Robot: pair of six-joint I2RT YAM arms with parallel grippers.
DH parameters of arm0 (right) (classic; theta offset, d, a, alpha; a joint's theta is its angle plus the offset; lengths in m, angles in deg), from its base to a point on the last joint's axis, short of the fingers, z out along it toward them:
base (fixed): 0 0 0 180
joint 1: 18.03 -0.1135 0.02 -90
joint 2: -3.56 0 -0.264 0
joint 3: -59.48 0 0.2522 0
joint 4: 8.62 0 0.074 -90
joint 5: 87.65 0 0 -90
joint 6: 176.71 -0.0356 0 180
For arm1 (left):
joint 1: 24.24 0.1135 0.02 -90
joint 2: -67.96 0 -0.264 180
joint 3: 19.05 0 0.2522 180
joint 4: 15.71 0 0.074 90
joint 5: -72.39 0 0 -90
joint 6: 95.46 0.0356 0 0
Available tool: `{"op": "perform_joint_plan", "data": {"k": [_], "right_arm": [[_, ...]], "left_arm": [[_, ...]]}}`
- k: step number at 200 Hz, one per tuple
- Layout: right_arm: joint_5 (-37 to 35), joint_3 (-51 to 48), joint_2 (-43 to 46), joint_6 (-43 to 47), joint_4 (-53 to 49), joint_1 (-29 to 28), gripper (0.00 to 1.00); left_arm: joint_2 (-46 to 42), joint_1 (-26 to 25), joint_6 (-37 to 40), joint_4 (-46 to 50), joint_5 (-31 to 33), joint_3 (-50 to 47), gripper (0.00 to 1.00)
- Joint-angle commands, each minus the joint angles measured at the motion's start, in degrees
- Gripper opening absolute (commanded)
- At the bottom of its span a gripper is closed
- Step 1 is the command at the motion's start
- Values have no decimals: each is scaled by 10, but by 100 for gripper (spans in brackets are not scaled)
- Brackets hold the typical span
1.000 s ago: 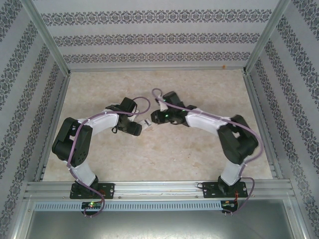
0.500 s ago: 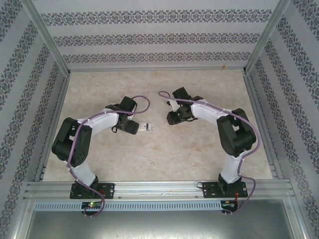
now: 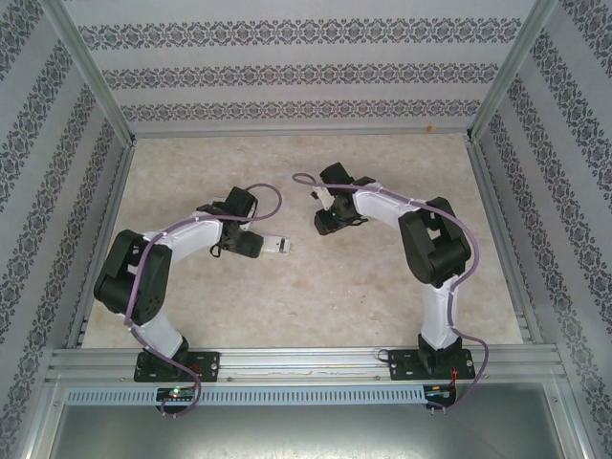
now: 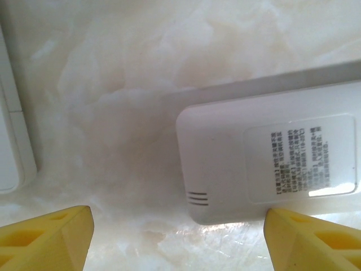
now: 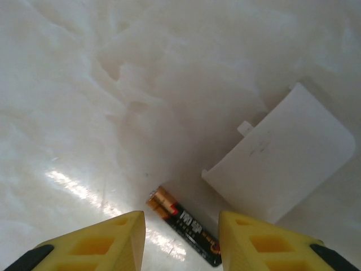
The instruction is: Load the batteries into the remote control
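The white remote control (image 4: 265, 158) lies back-up on the marble table, its printed label facing me; from above it is the small white block (image 3: 280, 246) at the table's middle. My left gripper (image 4: 177, 240) is open around the remote's near end. Its right fingertip (image 4: 316, 240) is at the remote's corner, and a wide gap separates the left fingertip from it. My right gripper (image 5: 180, 243) is open, low over a black battery (image 5: 186, 226) with a copper end. A second copper end shows tight against it. The fingers straddle the batteries without touching them.
A white battery cover (image 5: 282, 164) with a small tab lies flat just beyond the batteries. Another white flat object (image 4: 11, 130) sits at the left edge of the left wrist view. Patterned walls and metal rails (image 3: 105, 191) enclose the table.
My right gripper has drawn back from the remote toward the right and its jaws have opened wider. The left gripper has stayed at the remote.
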Motion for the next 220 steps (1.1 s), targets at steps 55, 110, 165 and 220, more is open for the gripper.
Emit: {"op": "perform_joint_plan", "data": {"k": [55, 110, 165, 220], "right_arm": [[-34, 8, -19, -12, -34, -21, 12], [65, -155, 160, -380, 210, -50, 3], [-75, -174, 141, -523, 292, -154, 0], [-83, -133, 68, -527, 298, -177, 2]], "left_arm": [[-65, 18, -52, -13, -38, -23, 80], [-54, 53, -113, -26, -94, -8, 75], [-51, 55, -142, -48, -112, -4, 76], [-57, 56, -146, -53, -116, -12, 76]]}}
